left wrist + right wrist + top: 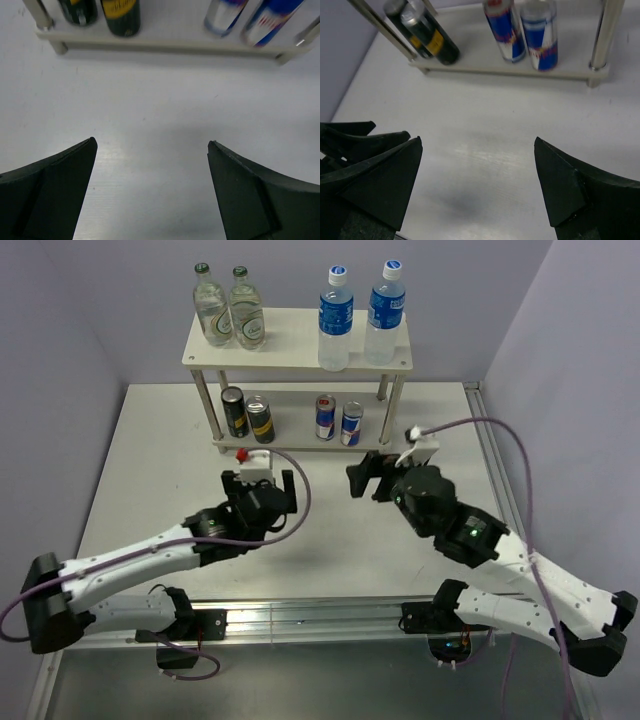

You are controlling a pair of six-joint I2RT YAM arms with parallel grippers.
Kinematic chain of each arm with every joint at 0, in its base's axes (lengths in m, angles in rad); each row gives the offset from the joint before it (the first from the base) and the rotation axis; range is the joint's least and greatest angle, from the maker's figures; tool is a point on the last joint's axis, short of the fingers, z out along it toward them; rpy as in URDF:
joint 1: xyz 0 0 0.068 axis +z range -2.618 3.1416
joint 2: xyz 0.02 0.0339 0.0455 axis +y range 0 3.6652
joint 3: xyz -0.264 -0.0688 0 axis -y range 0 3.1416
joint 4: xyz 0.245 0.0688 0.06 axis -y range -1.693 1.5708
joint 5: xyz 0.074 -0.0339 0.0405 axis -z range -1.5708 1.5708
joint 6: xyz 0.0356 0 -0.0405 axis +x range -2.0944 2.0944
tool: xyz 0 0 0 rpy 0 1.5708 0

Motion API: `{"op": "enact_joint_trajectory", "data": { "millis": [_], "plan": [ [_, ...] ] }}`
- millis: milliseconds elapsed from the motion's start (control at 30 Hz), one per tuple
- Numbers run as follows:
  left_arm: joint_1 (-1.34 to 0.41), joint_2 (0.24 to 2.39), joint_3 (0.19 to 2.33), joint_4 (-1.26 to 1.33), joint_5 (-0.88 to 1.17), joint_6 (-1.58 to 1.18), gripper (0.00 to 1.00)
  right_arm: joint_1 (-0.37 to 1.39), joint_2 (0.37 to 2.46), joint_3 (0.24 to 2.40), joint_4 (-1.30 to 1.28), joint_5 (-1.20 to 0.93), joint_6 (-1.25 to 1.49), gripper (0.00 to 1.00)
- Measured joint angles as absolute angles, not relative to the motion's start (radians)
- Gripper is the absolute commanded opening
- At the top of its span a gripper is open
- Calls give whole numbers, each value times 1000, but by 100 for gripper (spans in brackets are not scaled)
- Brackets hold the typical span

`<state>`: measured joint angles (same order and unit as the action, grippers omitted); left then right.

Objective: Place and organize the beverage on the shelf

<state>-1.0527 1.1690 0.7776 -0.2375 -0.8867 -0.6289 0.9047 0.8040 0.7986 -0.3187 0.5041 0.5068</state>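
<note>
The cream-white shelf (290, 345) stands at the back of the table. Two water bottles (335, 318) (385, 312) with blue labels stand on its top board at the right. Two dark cans (234, 411) (260, 419) stand on the lower board at the left, two blue-silver-red cans (325, 417) (351, 424) at the right. The cans also show in the left wrist view (120, 15) and the right wrist view (539, 35). My left gripper (258, 483) (151, 145) is open and empty above the table before the shelf. My right gripper (366, 478) (477, 142) is open and empty too.
Two clear glass bottles with green caps (212, 306) (245, 308) stand on the top board at the left. Purple walls close in the back and sides. A metal rail (300, 615) runs along the near table edge. The left gripper's finger (350, 135) shows in the right wrist view.
</note>
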Motion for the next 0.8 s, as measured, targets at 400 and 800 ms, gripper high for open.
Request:
{"op": "enact_joint_trajectory", "data": {
  "millis": [400,800],
  "plan": [
    [-1075,826,1275,-595,-888,-566,99,912,775,1321,-618,597,356,100],
    [-1075,833,1262,-678,-862,-511,99,912,702,1340,-753,648,326,100]
  ]
}}
